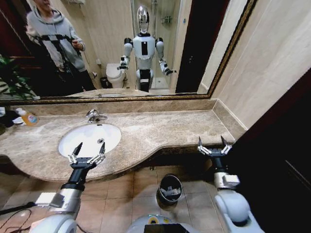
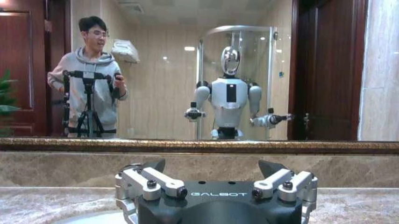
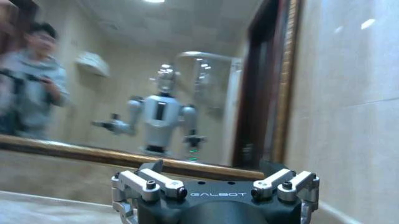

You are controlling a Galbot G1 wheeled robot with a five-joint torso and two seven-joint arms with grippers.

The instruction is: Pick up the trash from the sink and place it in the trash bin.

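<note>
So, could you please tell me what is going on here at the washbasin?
The robot faces a marble counter. Its left pincer hangs open at the near rim of the white sink, holding nothing. Its right pincer, also open and empty, hangs by the counter's right end. The black trash bin stands on the floor between the arms. I cannot make out any trash in the basin.

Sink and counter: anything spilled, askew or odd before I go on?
Nothing stands out. The sink looks clean and bare, the trash bin stands upright on the floor below the counter, and both the left gripper and right gripper hang open.
</note>
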